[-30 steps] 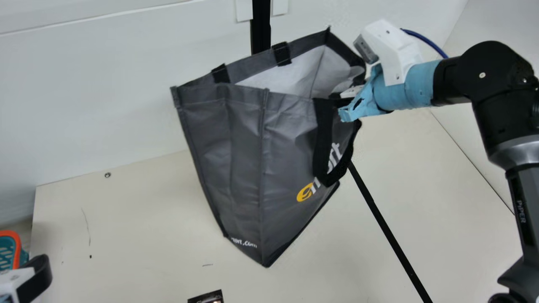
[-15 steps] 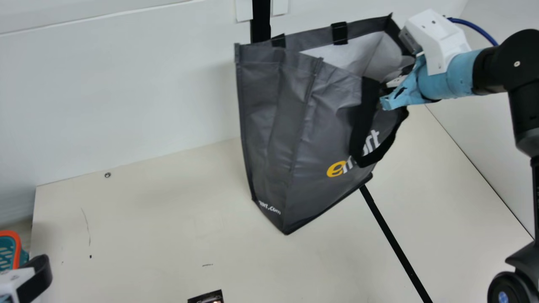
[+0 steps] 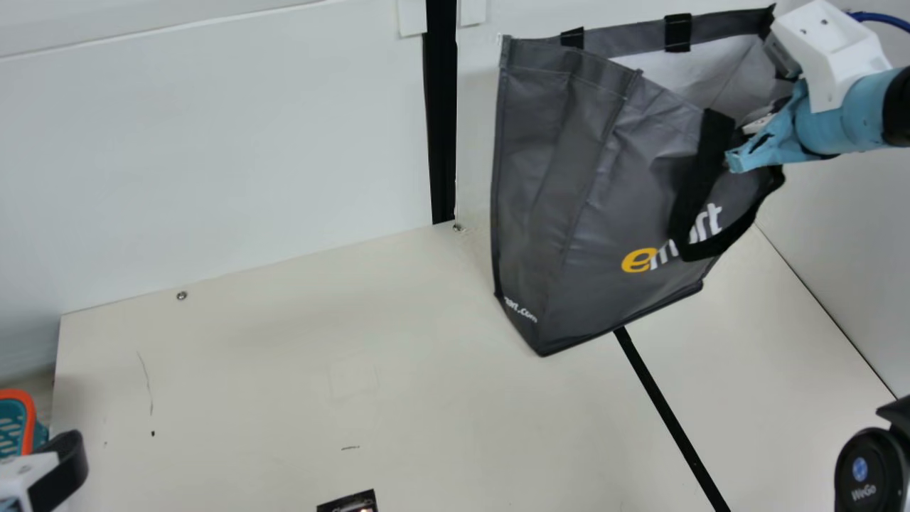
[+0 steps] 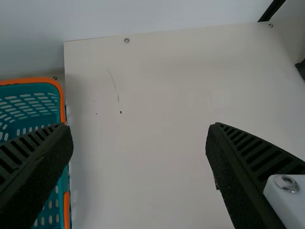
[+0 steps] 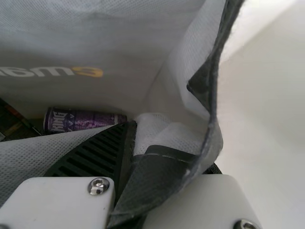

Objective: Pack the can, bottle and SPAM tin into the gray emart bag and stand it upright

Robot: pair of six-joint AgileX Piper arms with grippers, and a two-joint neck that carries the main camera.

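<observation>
Main view, lower left: a teal basket with a smooth orange rim (image 3: pixel 29 421) and slotted plastic walls sits beside the left arm. In the left wrist view, the left gripper (image 4: pixel 139 128) has its black ribbed fingers wide apart, nothing between them. At the main view's bottom edge, left of centre, lies a dark, straight-edged thing (image 3: pixel 348 502), cut off there.

Upper right, the gray emart bag (image 3: pixel 590 199) leans, a boxy shape in slick, creased fabric, its inside pale and finely dimpled, a flat black webbing handle (image 3: pixel 700 178) looping down its front. Inside it, at the right wrist view's left, lie a glossy purple can (image 5: pixel 83 120) and part of a dark item. Farther right, the right gripper (image 3: pixel 743 144) pinches the bag's wall at its rim.

Standing the bag up looks like the step in hand. It calls for lowering gently until the base sits flat, levelling the rim, then opening the fingers straight upward, clear of the handle; a sideways tug could tip the soft walls.
</observation>
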